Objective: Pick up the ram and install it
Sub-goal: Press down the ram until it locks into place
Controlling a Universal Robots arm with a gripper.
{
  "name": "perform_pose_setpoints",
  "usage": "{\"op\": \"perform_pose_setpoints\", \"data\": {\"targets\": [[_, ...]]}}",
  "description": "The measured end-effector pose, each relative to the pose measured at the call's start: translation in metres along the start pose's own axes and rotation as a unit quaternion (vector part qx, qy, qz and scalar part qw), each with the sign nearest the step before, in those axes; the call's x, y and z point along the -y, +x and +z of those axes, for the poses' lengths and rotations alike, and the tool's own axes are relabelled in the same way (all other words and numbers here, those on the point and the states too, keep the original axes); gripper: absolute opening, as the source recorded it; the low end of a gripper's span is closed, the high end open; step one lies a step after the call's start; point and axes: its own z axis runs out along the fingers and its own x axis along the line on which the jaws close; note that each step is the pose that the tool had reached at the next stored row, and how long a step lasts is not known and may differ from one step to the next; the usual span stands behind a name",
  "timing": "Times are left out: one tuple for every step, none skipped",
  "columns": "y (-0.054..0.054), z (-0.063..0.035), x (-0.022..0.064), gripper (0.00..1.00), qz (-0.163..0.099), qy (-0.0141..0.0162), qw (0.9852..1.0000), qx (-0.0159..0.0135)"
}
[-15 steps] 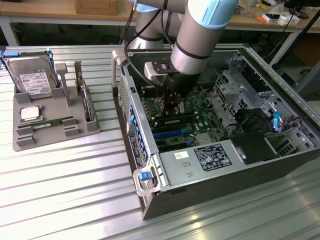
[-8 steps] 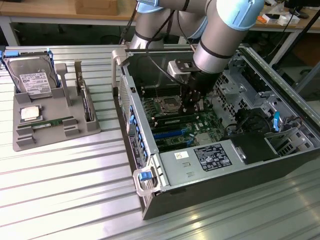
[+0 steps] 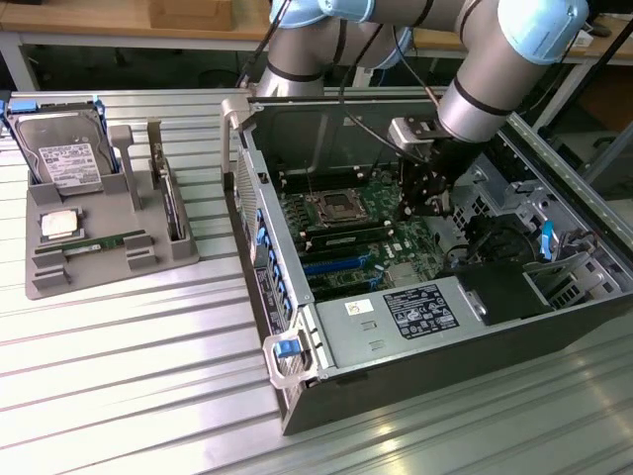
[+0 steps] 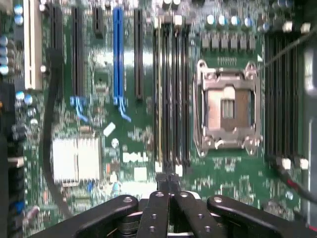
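Robot arm [image 3: 485, 84]: silver-grey cylindrical links, pale blue caps at the joints. Black cables [image 3: 346, 89] run loose along the links. Small grey box [image 3: 410, 132] mounted at the wrist. Gripper [image 4: 168, 179]: black metal, matte; linkage bars fixed with round silver rivets; two slim black fingers [image 4: 162, 186] with flat tips.
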Motion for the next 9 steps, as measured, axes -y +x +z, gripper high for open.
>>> {"op": "perform_pose_setpoints", "data": {"targets": [[-0.001, -0.0078, 0.0011, 0.10, 0.000, 0.0000, 1.0000, 0.0005], [-0.001, -0.0159, 0.0008, 0.10, 0.000, 0.0000, 1.0000, 0.0004], [-0.002, -0.0283, 0.0004, 0.10, 0.000, 0.0000, 1.0000, 0.0005], [-0.003, -0.0390, -0.0001, 0.10, 0.000, 0.0000, 1.0000, 0.0005], [-0.004, -0.0455, -0.0004, 0.10, 0.000, 0.0000, 1.0000, 0.0005], [-0.004, -0.0454, -0.0004, 0.10, 0.000, 0.0000, 1.0000, 0.0007], [-0.004, -0.0455, -0.0004, 0.10, 0.000, 0.0000, 1.0000, 0.0007], [-0.004, -0.0455, -0.0004, 0.10, 0.000, 0.0000, 1.0000, 0.0006], [-0.004, -0.0455, -0.0004, 0.10, 0.000, 0.0000, 1.0000, 0.0006]]}}
